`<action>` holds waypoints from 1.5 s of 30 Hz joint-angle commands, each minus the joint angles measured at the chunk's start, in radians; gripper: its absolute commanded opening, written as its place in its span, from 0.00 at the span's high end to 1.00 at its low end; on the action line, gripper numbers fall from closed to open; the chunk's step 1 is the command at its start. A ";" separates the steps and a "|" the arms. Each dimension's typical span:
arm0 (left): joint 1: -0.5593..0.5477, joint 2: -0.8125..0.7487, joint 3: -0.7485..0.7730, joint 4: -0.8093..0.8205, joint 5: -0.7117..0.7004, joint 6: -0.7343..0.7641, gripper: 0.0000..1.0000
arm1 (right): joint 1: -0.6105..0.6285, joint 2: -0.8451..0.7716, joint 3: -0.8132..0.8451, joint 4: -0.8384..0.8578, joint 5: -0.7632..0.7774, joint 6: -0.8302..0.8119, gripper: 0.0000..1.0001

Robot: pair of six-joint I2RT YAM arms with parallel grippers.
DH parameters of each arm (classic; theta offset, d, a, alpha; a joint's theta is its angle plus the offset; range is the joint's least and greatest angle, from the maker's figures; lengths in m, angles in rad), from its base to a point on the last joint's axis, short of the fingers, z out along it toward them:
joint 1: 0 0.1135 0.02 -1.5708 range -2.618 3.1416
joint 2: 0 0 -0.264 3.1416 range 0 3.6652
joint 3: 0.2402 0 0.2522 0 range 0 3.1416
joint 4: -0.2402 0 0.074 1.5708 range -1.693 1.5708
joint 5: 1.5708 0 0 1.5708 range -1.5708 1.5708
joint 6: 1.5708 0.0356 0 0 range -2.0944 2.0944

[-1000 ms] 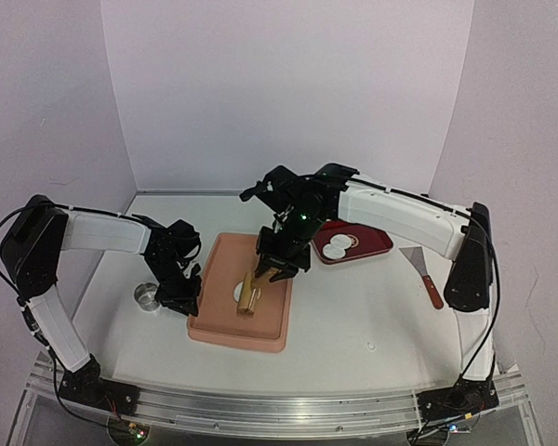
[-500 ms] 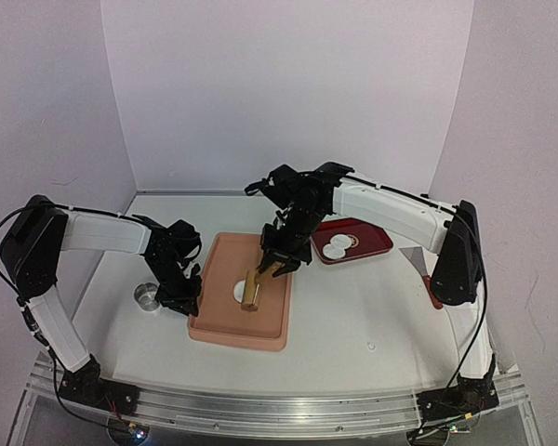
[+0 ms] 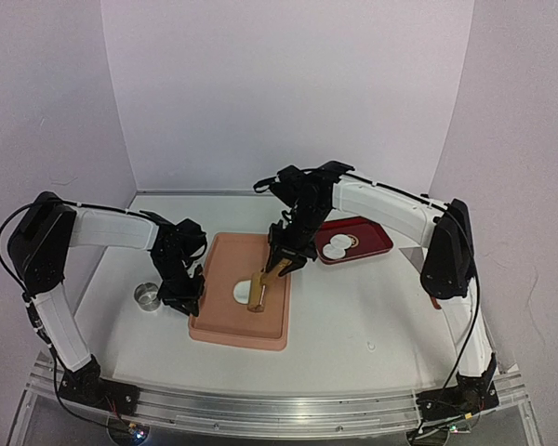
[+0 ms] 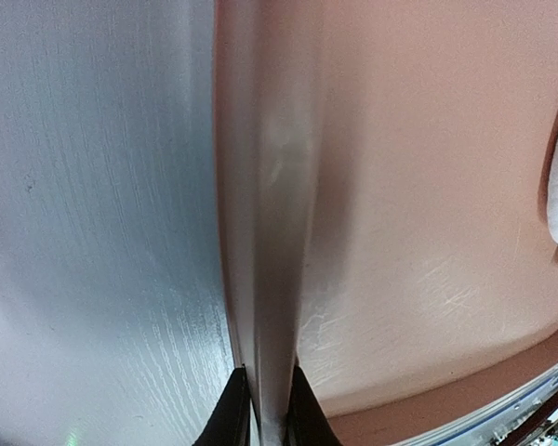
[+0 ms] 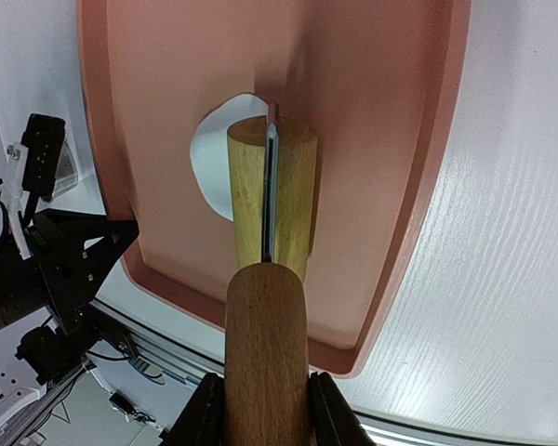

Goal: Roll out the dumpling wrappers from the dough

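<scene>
A small white dough (image 3: 241,291) blob lies on the pink tray (image 3: 221,325); it also shows in the right wrist view (image 5: 211,163), partly under the roller. My right gripper (image 3: 281,264) is shut on the handle of a wooden rolling pin (image 5: 268,353), whose barrel (image 3: 258,293) rests on the dough's right part. My left gripper (image 4: 263,423) is shut on the tray's left rim (image 4: 260,232), also seen from above (image 3: 188,299). Two round white dumpling wrappers (image 3: 335,247) lie on the red plate (image 3: 377,243).
A metal ring cutter (image 3: 147,296) stands on the table left of the tray. A scraper with a red handle (image 3: 424,276) lies at the right. The red plate sits just behind the tray's right corner.
My right gripper has drawn the rolling pin slightly rightward across the dough. The left gripper keeps its hold on the tray rim.
</scene>
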 commanded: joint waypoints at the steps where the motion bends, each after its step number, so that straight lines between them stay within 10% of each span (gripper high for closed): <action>1: -0.027 0.125 -0.025 0.020 -0.044 0.082 0.96 | 0.004 0.141 0.022 0.004 -0.010 -0.032 1.00; 18: -0.044 0.262 0.042 0.024 -0.001 0.168 0.96 | -0.069 0.431 0.105 -0.003 -0.120 -0.091 1.00; 45: -0.044 0.295 0.074 0.047 0.087 0.144 0.98 | 0.001 0.627 0.007 -0.109 0.360 -0.161 1.00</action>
